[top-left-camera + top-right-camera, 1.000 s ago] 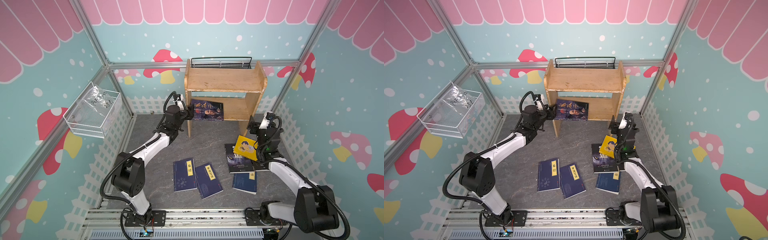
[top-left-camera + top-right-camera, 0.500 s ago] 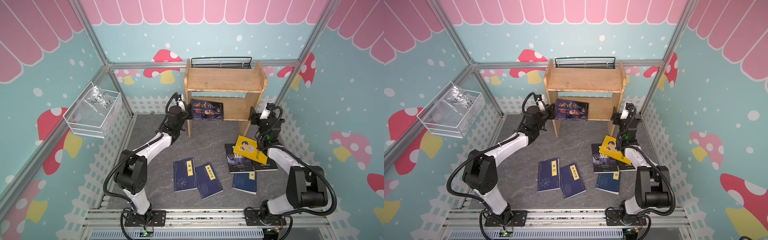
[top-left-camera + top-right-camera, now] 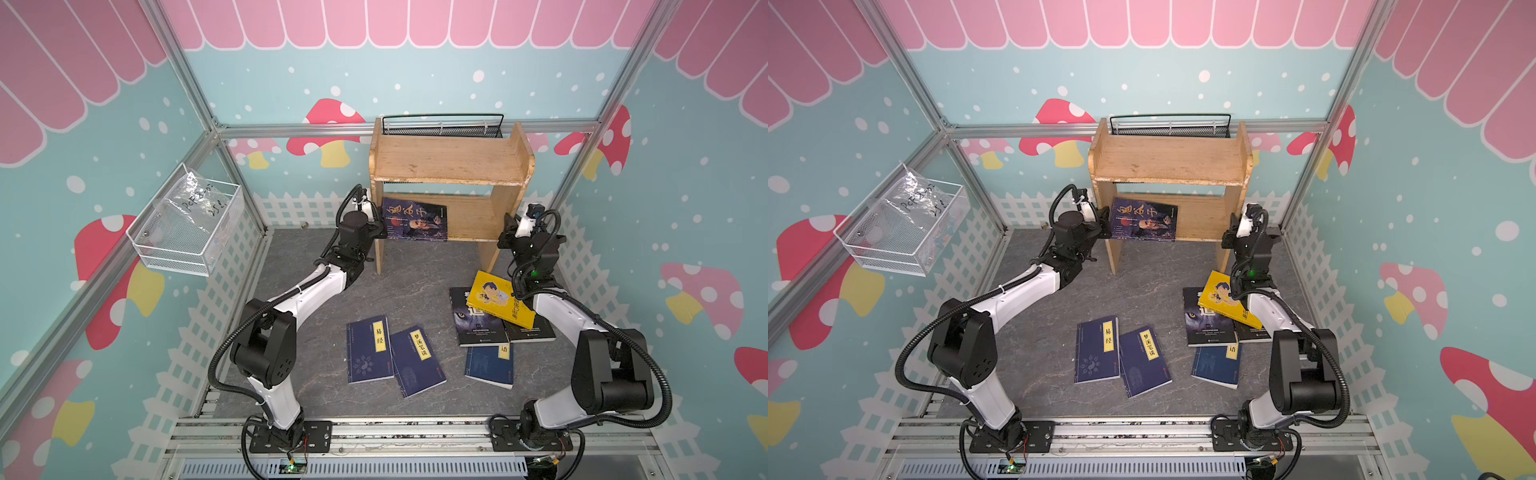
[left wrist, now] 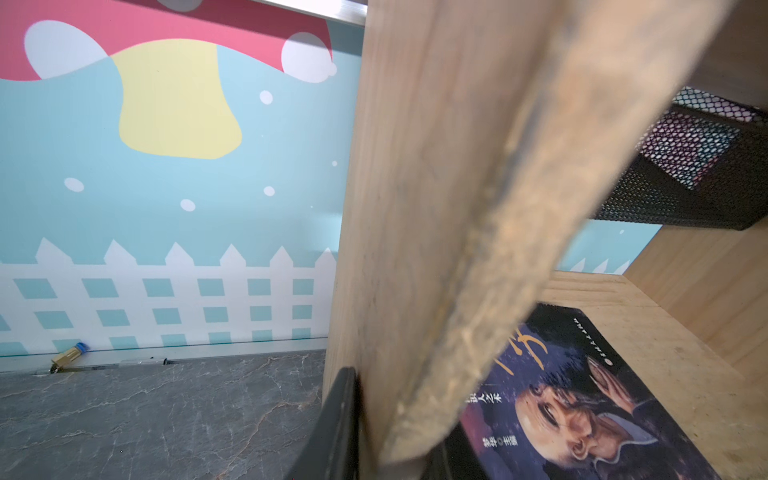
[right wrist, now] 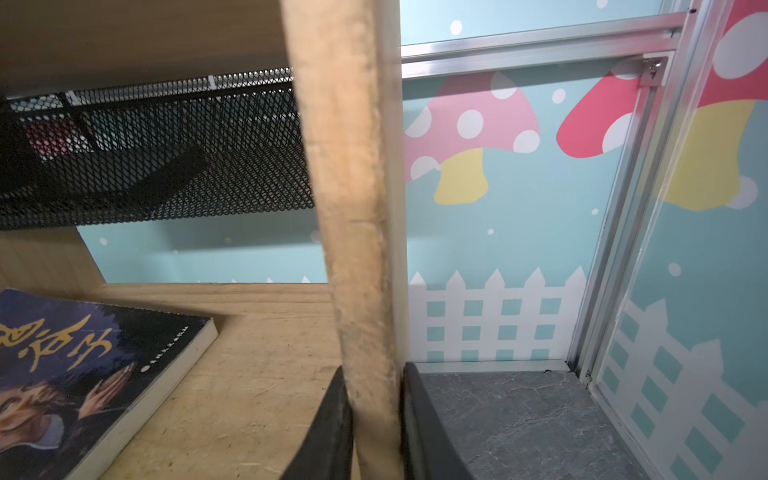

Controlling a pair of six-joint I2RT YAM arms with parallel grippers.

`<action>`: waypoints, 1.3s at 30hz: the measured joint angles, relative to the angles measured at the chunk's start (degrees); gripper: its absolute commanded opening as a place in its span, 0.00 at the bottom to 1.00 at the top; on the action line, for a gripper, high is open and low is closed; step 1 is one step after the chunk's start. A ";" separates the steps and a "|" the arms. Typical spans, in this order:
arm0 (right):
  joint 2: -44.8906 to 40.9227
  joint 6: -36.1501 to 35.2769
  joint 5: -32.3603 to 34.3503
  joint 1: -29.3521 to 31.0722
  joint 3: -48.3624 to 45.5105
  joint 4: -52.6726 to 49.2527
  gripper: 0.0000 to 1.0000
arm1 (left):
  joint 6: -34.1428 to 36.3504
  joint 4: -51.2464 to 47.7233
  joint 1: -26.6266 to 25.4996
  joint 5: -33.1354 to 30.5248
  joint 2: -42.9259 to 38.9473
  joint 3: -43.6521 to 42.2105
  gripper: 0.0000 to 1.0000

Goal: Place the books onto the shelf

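Nearest the arm bases, six books are lying on the grey marbled desk [image 3: 415, 270]. Two navy paperbacks [image 3: 370, 353] are lying flat, overlapping at one edge. A third navy paperback [image 3: 488, 365] is tucked partly under a black wolf-eye book [image 3: 473, 328]. A second black book [image 3: 534, 332] is lying beside that one, and a yellow cartoon-cover book [image 3: 498, 303] is being carried askew on top of both, just beside the right forearm [image 3: 557, 311].

Farther back, the shelf [image 3: 449, 162] is being gripped at both sides. The right tool [image 5: 376, 419] is being clamped narrow on the right side panel [image 5: 357, 208], a finger pressed to each face. The left tool [image 3: 379, 233] is being closed on the left side panel [image 4: 415, 208]. One finger [image 4: 338, 419] is pressing flat against the outer face, the inner one being mostly hidden. The purple portrait book [image 3: 415, 220] is lying flat on the lower tier, at its left end; the upper tier is carrying nothing.

By judgement, the shelf itself is being readied for shifting or steadying, with one book of seven shelved. The next move is calling for both arms to be driven together and level, so that the shelf is not twisted and the shelved book is not slid off.

Behind the shelf, a black mesh basket [image 3: 440, 129] is being seen against the teal mushroom-printed wall [image 3: 415, 83]. A white wire basket [image 3: 183, 232] is hanging on the left wall.
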 measured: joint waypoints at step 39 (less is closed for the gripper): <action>-25.35 -1.81 0.68 -0.81 -8.31 -12.66 0.82 | 0.52 -4.07 -8.63 -4.46 -25.51 -17.97 0.82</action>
